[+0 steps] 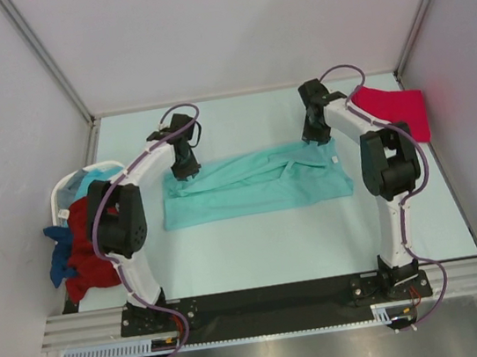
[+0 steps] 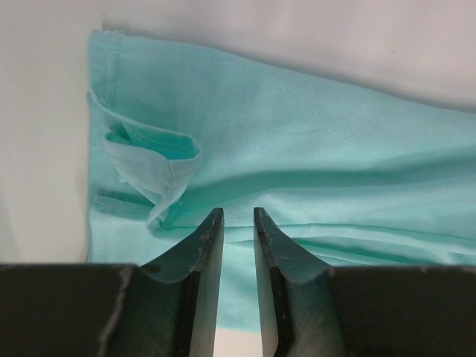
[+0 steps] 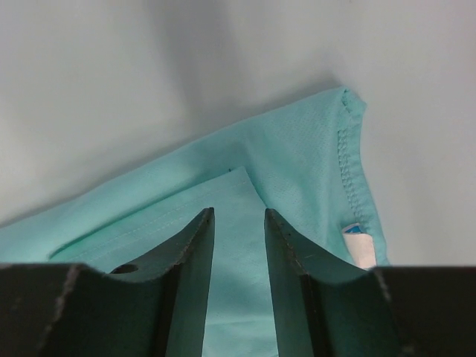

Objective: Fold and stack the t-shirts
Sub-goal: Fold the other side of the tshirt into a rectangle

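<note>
A light teal t-shirt lies flat across the middle of the table, folded into a long band. My left gripper hovers over its left end; in the left wrist view the jaws stand a little apart with nothing between them, above the cloth and a crumpled sleeve. My right gripper is over the band's far right edge. Its jaws are open and empty over a folded corner. A bright pinkish-red t-shirt lies at the far right.
A white laundry basket stands at the left edge, with dark red, blue and light blue shirts spilling out. White walls close in the table's back and sides. A white label shows at the teal shirt's hem.
</note>
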You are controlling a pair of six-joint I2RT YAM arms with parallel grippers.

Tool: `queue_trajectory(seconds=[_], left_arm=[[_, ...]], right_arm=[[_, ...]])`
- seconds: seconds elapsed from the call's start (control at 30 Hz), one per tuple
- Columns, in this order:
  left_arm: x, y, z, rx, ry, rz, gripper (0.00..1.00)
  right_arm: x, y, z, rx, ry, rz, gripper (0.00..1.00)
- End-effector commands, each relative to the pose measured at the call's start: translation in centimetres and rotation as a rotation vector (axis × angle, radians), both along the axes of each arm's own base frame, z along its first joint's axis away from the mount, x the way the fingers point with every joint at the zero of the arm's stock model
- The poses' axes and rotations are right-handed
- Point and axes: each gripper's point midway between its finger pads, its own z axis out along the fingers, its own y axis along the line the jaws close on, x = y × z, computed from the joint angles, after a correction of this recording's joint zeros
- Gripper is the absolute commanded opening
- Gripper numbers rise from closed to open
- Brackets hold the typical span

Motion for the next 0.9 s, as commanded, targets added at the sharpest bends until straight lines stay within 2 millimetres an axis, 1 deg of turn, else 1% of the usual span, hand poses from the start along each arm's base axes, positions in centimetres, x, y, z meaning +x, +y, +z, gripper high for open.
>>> queue_trajectory(seconds=[0.0, 0.13, 0.3, 0.33, 0.47, 0.5, 0.57, 0.6, 0.63, 0.77, 0.8, 0.87], left_arm=[[0.9, -0.4, 0.8, -0.012, -0.028, 0.002, 0.28], [0.8, -0.3, 0.7, -0.003, -0.025, -0.002, 0.29], [0.9, -0.4, 0.7, -0.008, -0.026, -0.005, 0.29], [1.0, -0.4, 0.7, -0.009, -0.027, -0.004, 0.28], [1.0, -0.4, 0.8, -0.009, -0.028, -0.007, 0.28], [1.0, -0.4, 0.9, -0.009, -0.028, -0.009, 0.29], [1.0, -0.4, 0.8, -0.008, -0.029, -0.007, 0.28], [1.0, -0.4, 0.9, -0.008, -0.029, -0.007, 0.28], [1.0, -0.4, 0.9, -0.009, -0.029, -0.009, 0.28], [1.0, -0.4, 0.9, -0.011, -0.029, -0.008, 0.28], [0.9, -0.5, 0.8, -0.012, -0.025, -0.01, 0.28], [0.8, -0.5, 0.8, -0.016, -0.025, -0.009, 0.28]], right_arm=[[-0.1, -0.2, -0.5, 0.0, 0.007, -0.008, 0.4], [0.0, -0.4, -0.8, -0.006, 0.008, -0.012, 0.4], [-0.3, -1.0, -2.2, -0.015, 0.043, -0.021, 0.39], [-0.6, -1.0, -2.6, -0.016, 0.052, -0.022, 0.38], [-0.8, -0.9, -2.8, -0.009, 0.055, -0.02, 0.27], [-0.8, -0.9, -2.9, -0.009, 0.058, -0.022, 0.19], [-1.0, -1.0, -2.9, -0.007, 0.057, -0.026, 0.11], [-1.0, -1.0, -2.6, -0.004, 0.051, -0.027, 0.05], [-1.0, -1.0, -2.5, -0.005, 0.046, -0.028, 0.01], [-1.4, -0.7, -1.6, -0.011, 0.033, -0.019, 0.0], [-1.4, -0.7, -1.0, -0.009, 0.02, -0.021, 0.0], [-1.8, -0.7, -0.6, -0.012, 0.016, -0.019, 0.0]])
